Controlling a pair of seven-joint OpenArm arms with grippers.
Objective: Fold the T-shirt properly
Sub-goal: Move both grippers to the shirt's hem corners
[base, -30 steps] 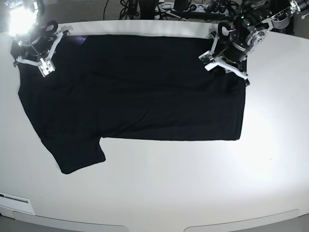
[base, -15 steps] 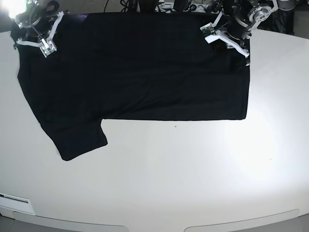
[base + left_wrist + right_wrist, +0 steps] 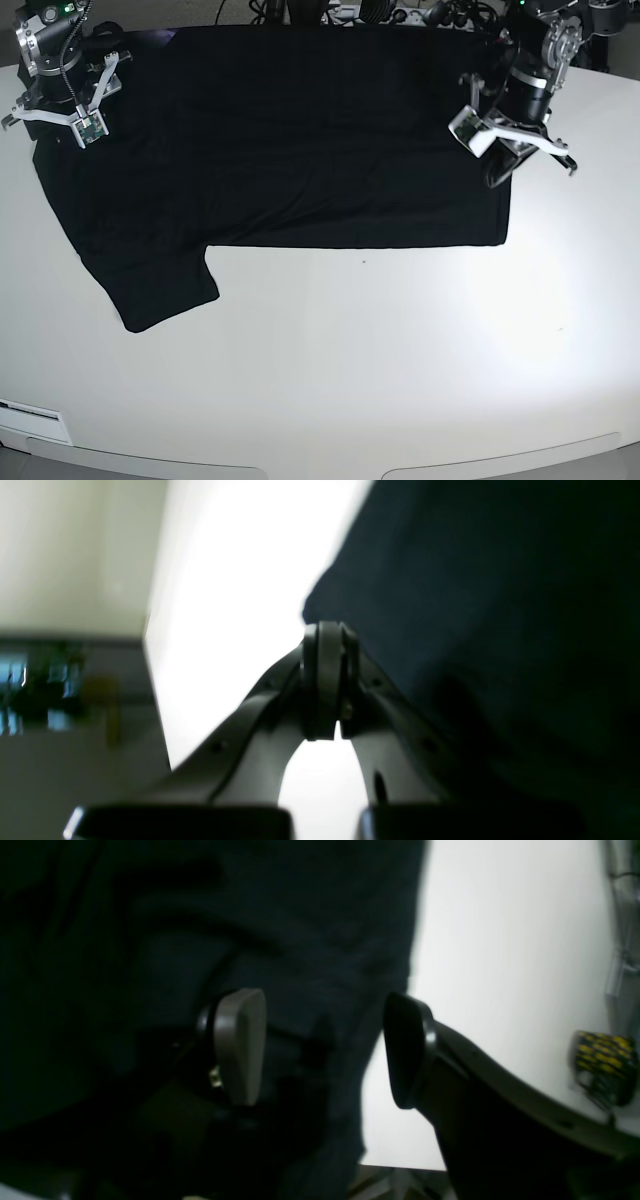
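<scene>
Your white table [image 3: 400, 380] fills nearly the whole base view, and the black T-shirt [image 3: 290, 140] lies spread flat across its upper half, running from the upper left to the upper right, with one sleeve [image 3: 160, 295] jutting down at the lower left of the cloth. Your left gripper [image 3: 503, 150] sits at the upper right of that view, over the shirt's right edge. Its wrist view shows the two pads pressed flat together, with the dark cloth just beside them at the tip; you cannot tell whether any fabric is caught between them. Your right gripper [image 3: 82, 125] sits at the upper left over the shirt's corner, jaws spread wide apart, with nothing held between the pads [image 3: 240, 1045].
</scene>
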